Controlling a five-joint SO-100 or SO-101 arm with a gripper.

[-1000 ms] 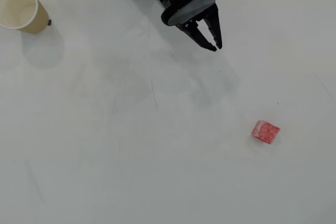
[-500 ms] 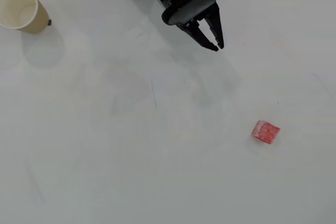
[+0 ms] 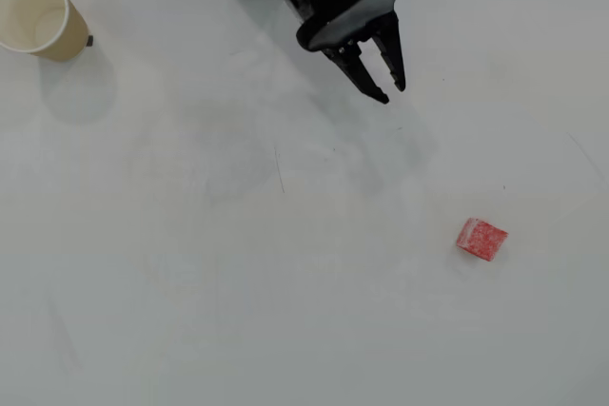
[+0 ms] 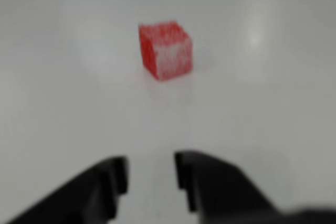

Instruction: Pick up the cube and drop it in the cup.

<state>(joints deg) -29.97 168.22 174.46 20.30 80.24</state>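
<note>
The black fingers point(image 3: 392, 92) are spread a little with nothing between them, hanging over the white bench point(image 3: 238, 282) near the top of the overhead view. The speckled red cube point(image 3: 481, 239) sits well apart, lower right, and straight ahead in the wrist view point(image 4: 165, 50). The tan paper cup point(image 3: 40, 14) stands upright, far top-left.

The overhead view looks straight down from well above the white table point(image 3: 190, 263), taking in the cup point(image 3: 38, 14) far to the left of the cube point(image 3: 481, 239). The wrist view sits low behind the gripper point(image 4: 150, 174), facing forward toward the cube point(image 4: 165, 50) (somewhat blurred). Both views share the cube.
</note>
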